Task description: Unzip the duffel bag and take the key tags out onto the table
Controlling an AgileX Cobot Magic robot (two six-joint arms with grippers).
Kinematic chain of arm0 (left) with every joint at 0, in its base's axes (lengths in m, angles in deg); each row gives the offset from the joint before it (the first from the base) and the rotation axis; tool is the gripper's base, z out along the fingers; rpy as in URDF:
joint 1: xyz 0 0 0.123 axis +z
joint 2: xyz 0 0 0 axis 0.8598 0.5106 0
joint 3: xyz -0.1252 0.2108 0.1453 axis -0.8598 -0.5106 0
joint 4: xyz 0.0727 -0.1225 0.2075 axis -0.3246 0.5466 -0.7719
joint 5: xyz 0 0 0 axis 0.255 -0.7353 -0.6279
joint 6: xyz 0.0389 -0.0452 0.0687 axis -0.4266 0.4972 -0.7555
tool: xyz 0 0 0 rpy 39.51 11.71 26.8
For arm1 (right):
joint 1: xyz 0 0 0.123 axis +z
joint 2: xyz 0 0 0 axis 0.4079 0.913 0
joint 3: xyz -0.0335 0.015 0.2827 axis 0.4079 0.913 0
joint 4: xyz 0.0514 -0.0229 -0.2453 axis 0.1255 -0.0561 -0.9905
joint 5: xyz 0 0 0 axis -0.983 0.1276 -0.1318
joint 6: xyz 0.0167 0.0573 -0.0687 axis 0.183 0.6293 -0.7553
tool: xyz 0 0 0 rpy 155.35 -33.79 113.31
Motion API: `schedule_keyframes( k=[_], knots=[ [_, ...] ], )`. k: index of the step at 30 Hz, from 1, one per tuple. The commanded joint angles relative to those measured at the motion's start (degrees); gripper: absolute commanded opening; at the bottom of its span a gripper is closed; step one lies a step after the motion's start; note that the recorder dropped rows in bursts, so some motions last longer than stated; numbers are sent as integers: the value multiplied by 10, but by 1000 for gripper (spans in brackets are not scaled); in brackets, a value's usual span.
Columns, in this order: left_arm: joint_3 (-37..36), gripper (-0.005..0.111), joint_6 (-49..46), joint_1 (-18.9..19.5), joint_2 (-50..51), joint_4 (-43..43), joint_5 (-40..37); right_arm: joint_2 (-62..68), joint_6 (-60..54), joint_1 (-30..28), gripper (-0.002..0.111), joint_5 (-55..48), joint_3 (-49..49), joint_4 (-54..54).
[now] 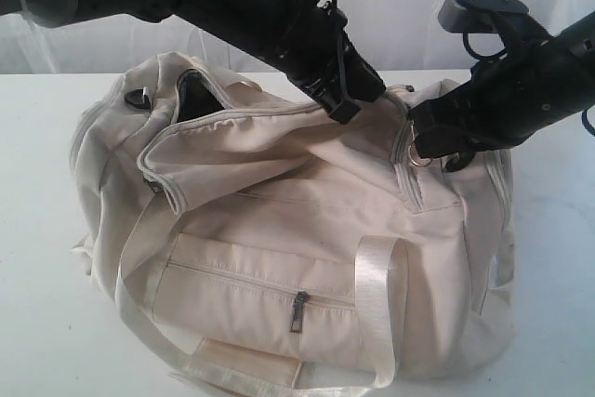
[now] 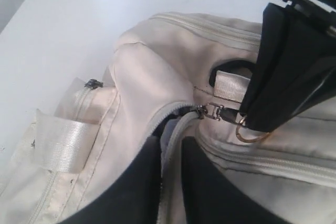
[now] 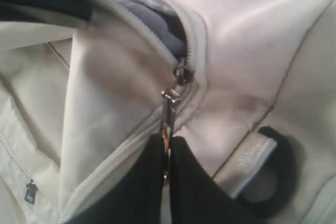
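Pale webbing handles (image 1: 375, 309) are lying nearest the exterior camera, draping down the front face of the duffel bag (image 1: 307, 183) and curling under its front pocket. A small dark zip tab (image 1: 297, 313) is hanging partway along the pocket zip. Cream and slumped, the duffel bag is sitting on the white worktop (image 1: 46, 323), with both arms reaching down onto its top.

At the bag's end on the right arm's side, the right gripper (image 3: 168, 142) is pinching the metal zipper pull (image 3: 169, 103) of the main zip. Its dark fingers are pressing together on the pull with no gap showing. A brass-coloured ring (image 2: 251, 136) is dangling from that pull just beside the gripper. On one side of the slider the main zip is standing parted, and grey lining (image 3: 157, 22) is showing through the gap. A short webbing tab (image 3: 251, 162) is sticking out of the bag's end near the slider.

Toward the middle of the bag's top, the left gripper (image 2: 170, 153) is straddling one lip of the parted zip. Its two dark fingers (image 2: 131, 192) are sitting close on either side, not yet pinching the cream fabric edge between them. At the bag's opposite end a dark opening (image 1: 197, 98) is gaping, and whatever is lying inside the bag is hidden.
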Motion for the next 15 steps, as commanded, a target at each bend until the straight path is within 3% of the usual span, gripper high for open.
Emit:
schedule_keyframes(
  k=[1, 5, 7, 15],
  knots=[
    [1, 24, -15, -1, 14, 18, 9, -7, 0, -2, 0, -9, -2, 0],
    [1, 51, -25, -1, 17, 18, 9, -7, 0, -2, 0, -10, -2, 0],
    [1, 58, -39, -1, 17, 20, 10, -7, 0, -2, 0, -10, -2, 0],
    [1, 50, -61, -2, 26, 48, 12, -7, 0, -2, 0, -10, -2, 2]
  ],
)
